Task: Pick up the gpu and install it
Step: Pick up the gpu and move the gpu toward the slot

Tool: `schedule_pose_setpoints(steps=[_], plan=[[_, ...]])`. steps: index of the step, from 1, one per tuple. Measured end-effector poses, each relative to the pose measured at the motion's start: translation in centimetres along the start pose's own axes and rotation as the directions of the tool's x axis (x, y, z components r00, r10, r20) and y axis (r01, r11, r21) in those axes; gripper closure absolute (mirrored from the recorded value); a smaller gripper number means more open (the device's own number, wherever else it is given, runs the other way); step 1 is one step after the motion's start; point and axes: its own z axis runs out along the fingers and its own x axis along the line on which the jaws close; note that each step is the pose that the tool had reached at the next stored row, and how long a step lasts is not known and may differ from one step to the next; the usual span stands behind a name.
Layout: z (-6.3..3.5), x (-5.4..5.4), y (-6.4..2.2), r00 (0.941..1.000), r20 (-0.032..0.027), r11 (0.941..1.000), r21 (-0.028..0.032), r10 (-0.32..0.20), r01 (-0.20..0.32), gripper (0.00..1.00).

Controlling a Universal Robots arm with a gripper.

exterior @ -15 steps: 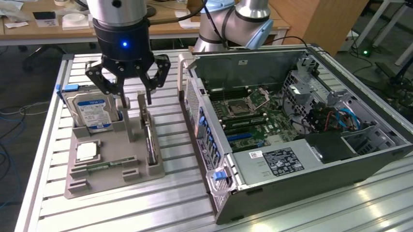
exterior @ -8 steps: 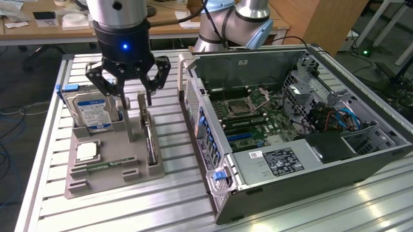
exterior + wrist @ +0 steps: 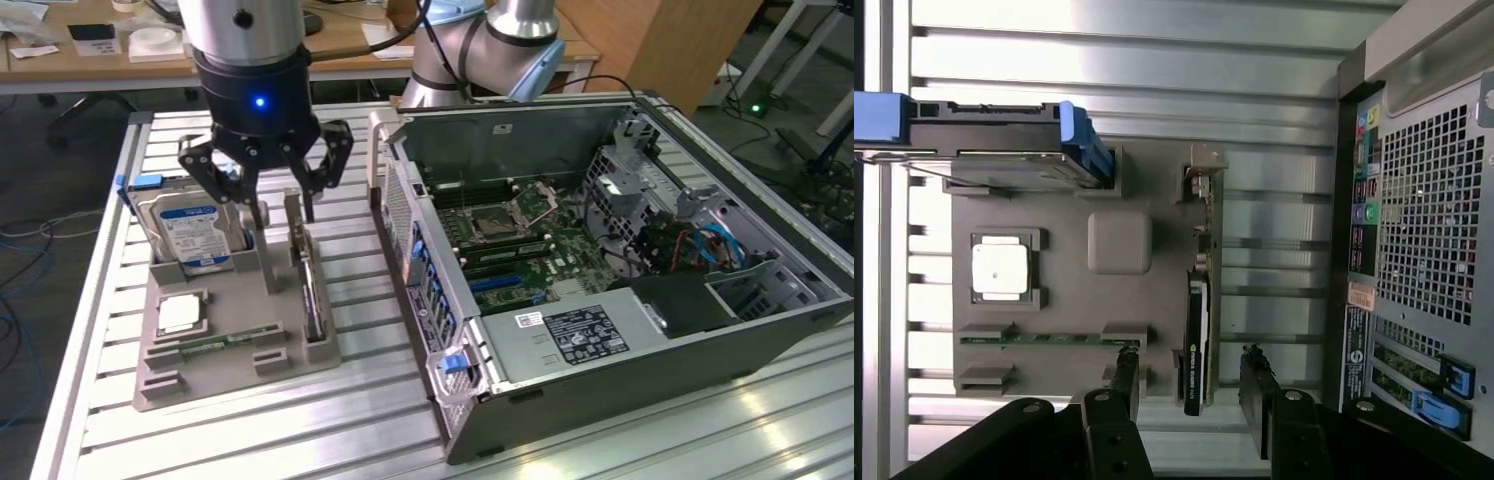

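The gpu (image 3: 312, 296) stands on its long edge in a slot of the grey holder tray (image 3: 287, 352), a thin dark card with its metal bracket at the far end. In the wrist view the gpu (image 3: 1197, 335) appears edge-on, green board on one side and black cooler on the other. My gripper (image 3: 279, 212) hovers open above the card's far end. Its two black fingers (image 3: 1126, 372) stand on either side of the gpu without touching it, the gripper (image 3: 1190, 378) holding nothing. The open computer case (image 3: 694, 345) with its motherboard (image 3: 514, 255) lies to the exterior view's right.
On the same tray stand a hard drive (image 3: 191, 233) with a blue-white label, a square processor (image 3: 179, 313) and a narrow memory stick (image 3: 220, 341). The slatted metal table (image 3: 347, 440) carries tray and case. The case's perforated rear wall (image 3: 1434, 220) is close beside the tray.
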Motion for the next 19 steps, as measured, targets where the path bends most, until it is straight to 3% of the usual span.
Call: schedule_pose_setpoints(steps=[19], plan=[[0.91,0.02,-0.42,1.0,-0.0003,1.0,0.0,-0.006,0.006,0.47]])
